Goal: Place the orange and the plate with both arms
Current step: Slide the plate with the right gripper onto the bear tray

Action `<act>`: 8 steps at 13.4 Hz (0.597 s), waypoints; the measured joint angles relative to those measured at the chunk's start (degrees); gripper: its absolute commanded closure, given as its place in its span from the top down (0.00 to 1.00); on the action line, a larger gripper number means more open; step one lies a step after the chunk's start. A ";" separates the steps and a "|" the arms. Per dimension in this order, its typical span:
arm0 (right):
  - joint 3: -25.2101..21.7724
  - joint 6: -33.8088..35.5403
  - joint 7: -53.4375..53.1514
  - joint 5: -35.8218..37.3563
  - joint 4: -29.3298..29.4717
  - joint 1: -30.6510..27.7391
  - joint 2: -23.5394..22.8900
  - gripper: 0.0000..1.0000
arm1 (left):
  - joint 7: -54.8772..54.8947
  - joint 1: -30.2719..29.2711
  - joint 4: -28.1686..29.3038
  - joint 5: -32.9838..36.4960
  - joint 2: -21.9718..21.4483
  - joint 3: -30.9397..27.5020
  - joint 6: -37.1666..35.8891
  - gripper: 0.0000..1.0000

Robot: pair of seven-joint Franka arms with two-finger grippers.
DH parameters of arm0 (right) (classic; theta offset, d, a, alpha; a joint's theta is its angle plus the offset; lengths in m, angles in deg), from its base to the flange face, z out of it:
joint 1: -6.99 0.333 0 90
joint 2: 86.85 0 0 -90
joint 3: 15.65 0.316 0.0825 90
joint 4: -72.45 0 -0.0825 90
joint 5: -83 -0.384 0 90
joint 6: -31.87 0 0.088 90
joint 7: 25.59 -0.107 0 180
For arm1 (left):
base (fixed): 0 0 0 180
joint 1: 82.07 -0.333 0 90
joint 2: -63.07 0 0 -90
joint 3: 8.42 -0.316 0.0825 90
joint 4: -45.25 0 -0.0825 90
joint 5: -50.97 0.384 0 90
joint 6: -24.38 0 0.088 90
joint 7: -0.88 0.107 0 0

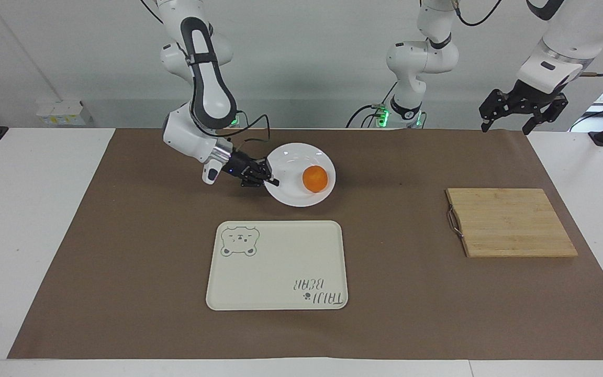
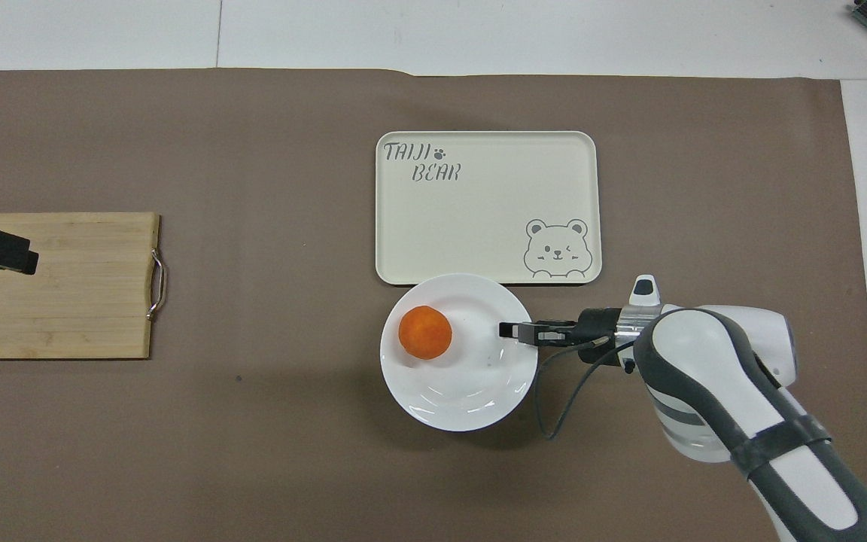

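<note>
Plate (image 1: 293, 191), white and round, hangs tilted above the brown mat on the worktop, pinched at its rim by the closed right tool (image 1: 271, 181). 1 orange (image 1: 314, 178) sits in it, toward the left arm's end. From overhead the plate's edge overlaps the cream tray (image 1: 275, 267). Left tool (image 1: 508, 125), fingers spread and empty, waits above the mat's edge, near the wooden board (image 1: 511, 222).
</note>
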 measured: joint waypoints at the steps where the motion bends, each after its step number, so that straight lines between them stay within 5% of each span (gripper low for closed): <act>1: -0.03 0.70 0.14 0.81 1.08 -1.34 -0.08 0.00 | 0.00 0.00 0.00 0.00 0.00 0.00 0.00 1.00; 8: -0.31 8.33 -1.69 9.38 17.75 -8.46 -8.30 0.00 | 0.00 -0.01 0.00 0.00 0.00 0.00 0.00 1.00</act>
